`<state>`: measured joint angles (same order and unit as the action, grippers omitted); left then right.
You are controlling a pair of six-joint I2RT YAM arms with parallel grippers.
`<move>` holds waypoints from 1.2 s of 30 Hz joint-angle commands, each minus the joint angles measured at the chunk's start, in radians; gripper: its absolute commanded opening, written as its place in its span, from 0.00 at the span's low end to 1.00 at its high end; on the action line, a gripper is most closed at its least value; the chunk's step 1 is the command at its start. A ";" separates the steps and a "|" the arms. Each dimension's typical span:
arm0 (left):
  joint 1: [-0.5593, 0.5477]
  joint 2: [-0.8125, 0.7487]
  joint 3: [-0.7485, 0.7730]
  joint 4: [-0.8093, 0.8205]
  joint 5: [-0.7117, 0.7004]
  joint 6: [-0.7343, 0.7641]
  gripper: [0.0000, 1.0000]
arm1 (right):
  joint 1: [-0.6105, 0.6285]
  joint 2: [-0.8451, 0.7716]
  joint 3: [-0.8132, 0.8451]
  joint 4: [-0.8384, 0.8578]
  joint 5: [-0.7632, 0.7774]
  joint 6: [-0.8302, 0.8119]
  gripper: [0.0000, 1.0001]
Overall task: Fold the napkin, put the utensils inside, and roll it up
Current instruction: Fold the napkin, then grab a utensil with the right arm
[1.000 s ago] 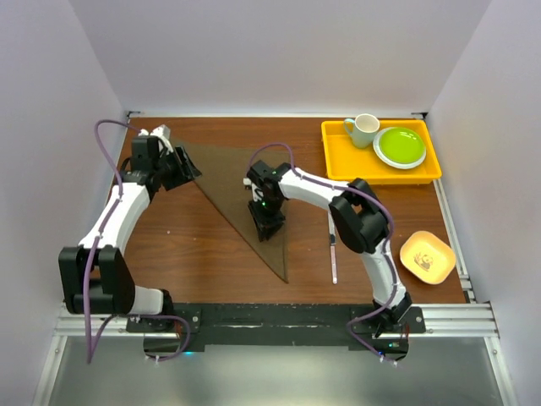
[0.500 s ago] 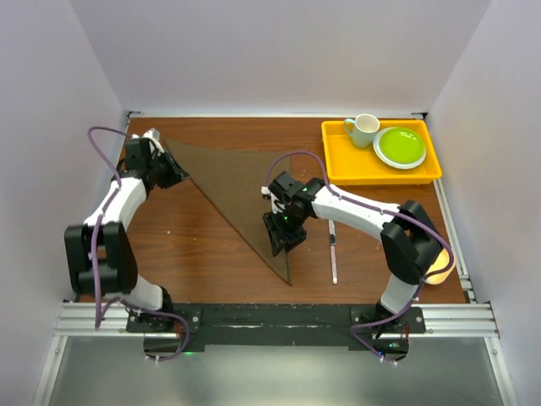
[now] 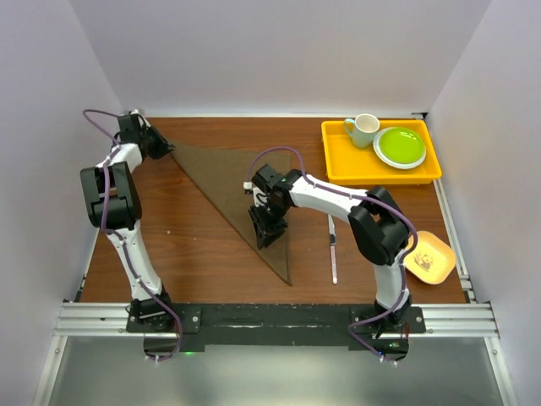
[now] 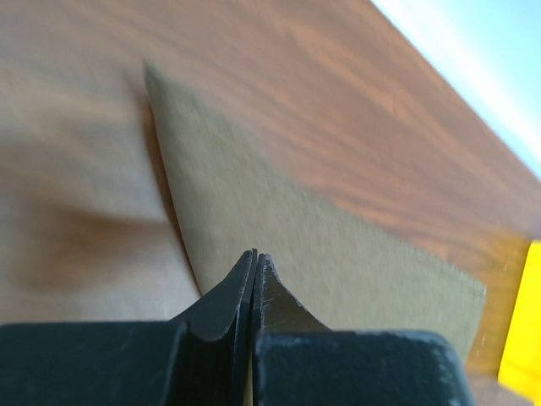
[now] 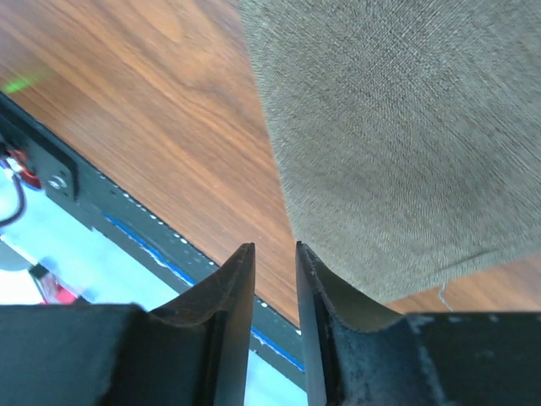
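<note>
Napkin (image 3: 228,182) folded into 1 triangle, knife (image 3: 333,245) not yet inside; left gripper (image 3: 163,147) shut and empty above the napkin, right gripper (image 3: 265,228) barely open, empty.

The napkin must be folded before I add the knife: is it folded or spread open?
Folded, it seems: the napkin lies flat as a triangle on the table, the knife apart beside it.

readable text: none | labels, brands, numbers, signs: none legible | views checked: all three
</note>
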<state>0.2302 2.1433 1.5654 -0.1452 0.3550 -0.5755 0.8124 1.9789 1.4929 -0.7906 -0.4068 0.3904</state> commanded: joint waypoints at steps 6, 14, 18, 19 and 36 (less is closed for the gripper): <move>0.029 0.141 0.082 0.211 0.009 -0.072 0.00 | 0.001 0.041 -0.005 -0.039 -0.064 -0.076 0.25; 0.060 0.248 0.151 0.164 -0.085 -0.098 0.00 | 0.001 0.063 -0.066 -0.053 -0.052 -0.099 0.22; 0.072 0.299 0.242 0.087 -0.062 -0.083 0.00 | 0.001 0.043 -0.144 -0.035 -0.053 -0.093 0.21; 0.070 0.287 0.239 0.084 -0.068 -0.069 0.00 | 0.001 0.020 -0.148 -0.045 -0.049 -0.091 0.21; -0.003 -0.445 -0.287 -0.053 0.073 0.023 0.33 | -0.366 -0.409 -0.391 -0.116 0.418 0.074 0.87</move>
<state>0.2573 1.9202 1.4082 -0.1696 0.3603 -0.6025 0.4808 1.6081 1.2346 -0.8989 -0.0807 0.4316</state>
